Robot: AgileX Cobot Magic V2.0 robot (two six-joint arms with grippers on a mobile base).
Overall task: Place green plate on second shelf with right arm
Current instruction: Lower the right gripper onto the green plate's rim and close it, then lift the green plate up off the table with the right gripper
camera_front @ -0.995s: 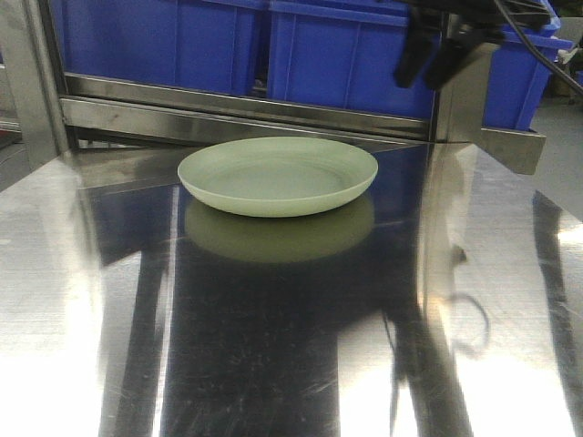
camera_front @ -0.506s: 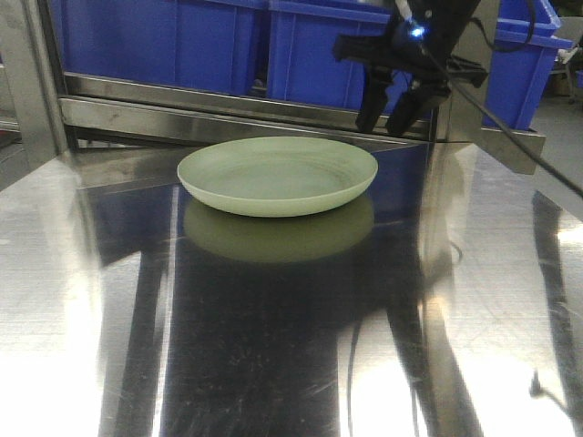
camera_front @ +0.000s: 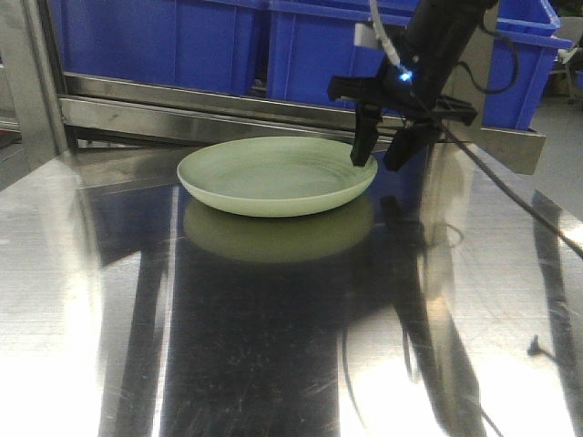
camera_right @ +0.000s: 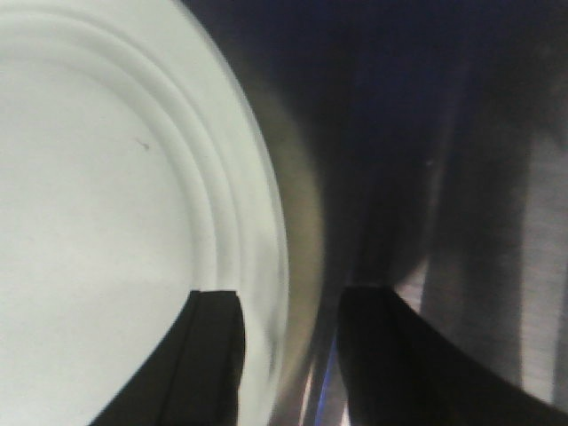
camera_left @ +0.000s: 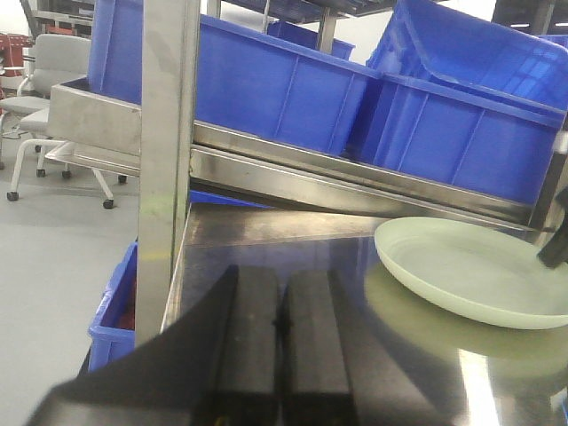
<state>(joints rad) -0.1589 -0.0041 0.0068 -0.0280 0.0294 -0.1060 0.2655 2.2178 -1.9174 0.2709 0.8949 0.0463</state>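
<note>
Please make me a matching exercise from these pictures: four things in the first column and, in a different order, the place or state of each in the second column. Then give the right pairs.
Column one
1. green plate
2. right gripper
3. left gripper
4. blue crates

Column two
a. fingers pressed together, off to the side of the plate
b. on the rack level behind the plate, higher up
c. lying flat on the shiny steel surface
d. open, one finger over the plate's rim and the other outside it

Right pairs: 1-c, 2-d, 3-a, 4-b.
</note>
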